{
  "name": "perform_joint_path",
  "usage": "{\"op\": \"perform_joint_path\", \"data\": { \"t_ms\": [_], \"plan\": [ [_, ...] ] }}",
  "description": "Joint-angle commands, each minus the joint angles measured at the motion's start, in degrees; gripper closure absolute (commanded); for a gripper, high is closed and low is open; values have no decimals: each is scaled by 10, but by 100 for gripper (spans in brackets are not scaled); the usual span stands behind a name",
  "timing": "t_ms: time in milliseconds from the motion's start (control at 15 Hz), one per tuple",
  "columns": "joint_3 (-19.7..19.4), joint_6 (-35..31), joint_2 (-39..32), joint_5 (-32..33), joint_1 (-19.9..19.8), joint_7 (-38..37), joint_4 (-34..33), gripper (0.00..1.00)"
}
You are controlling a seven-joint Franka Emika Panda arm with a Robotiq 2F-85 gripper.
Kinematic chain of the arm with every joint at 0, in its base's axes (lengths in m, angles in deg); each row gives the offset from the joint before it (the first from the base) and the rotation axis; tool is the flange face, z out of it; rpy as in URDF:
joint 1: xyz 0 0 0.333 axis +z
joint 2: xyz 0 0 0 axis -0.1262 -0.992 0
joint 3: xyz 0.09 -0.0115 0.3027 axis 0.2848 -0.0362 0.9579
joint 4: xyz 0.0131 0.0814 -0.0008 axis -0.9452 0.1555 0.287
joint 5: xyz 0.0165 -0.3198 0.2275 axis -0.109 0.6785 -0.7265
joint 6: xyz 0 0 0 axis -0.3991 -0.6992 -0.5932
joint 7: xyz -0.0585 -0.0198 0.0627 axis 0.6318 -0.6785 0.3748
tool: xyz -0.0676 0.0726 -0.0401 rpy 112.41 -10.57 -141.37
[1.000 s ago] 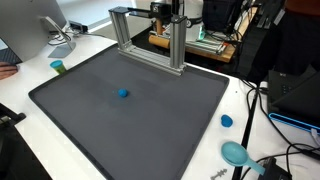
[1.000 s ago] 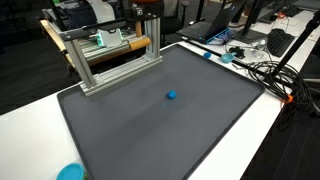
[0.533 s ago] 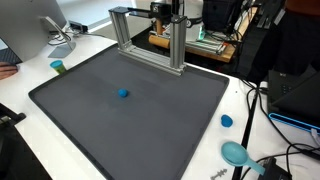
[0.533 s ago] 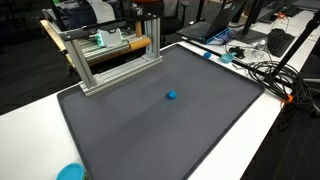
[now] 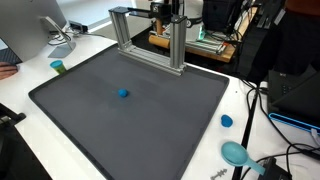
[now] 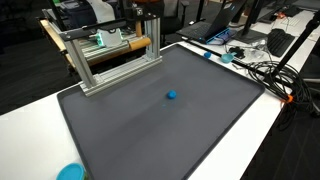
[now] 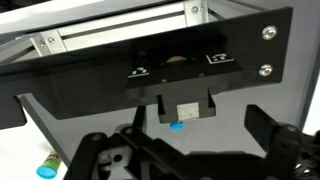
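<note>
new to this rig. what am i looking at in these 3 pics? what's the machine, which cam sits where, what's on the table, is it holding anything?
The machine is a single robot arm with a two-fingered claw, steered remotely by a person. Two pictures come from cameras standing outside the robot, looking at the table from different places. The third comes from a camera on the arm's wrist, so the black shapes along its lower edge are the claw itself.

On the table lies a dark mat with a small blue object near its middle. A metal frame stands at one end of the mat, and the wrist camera seems to look out past it towards the blue object. Off the mat lie a blue lump, a blue scoop and a small green tub with a blue lid.

The claw is open and holds nothing.
</note>
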Motion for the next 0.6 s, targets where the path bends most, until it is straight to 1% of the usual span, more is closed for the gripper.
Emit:
{"op": "perform_joint_path", "data": {
  "t_ms": [0, 67, 133, 400, 533],
  "plan": [
    [5, -8, -9, 14, -4, -4, -4, 0],
    [3, -7, -10, 19, -8, -4, -5, 0],
    [-11, -1, -9, 12, -3, 15, -6, 0],
    [-45, -5, -11, -19, 19, 60, -4, 0],
    [-51, -6, -15, -21, 21, 73, -5, 0]
  ]
}}
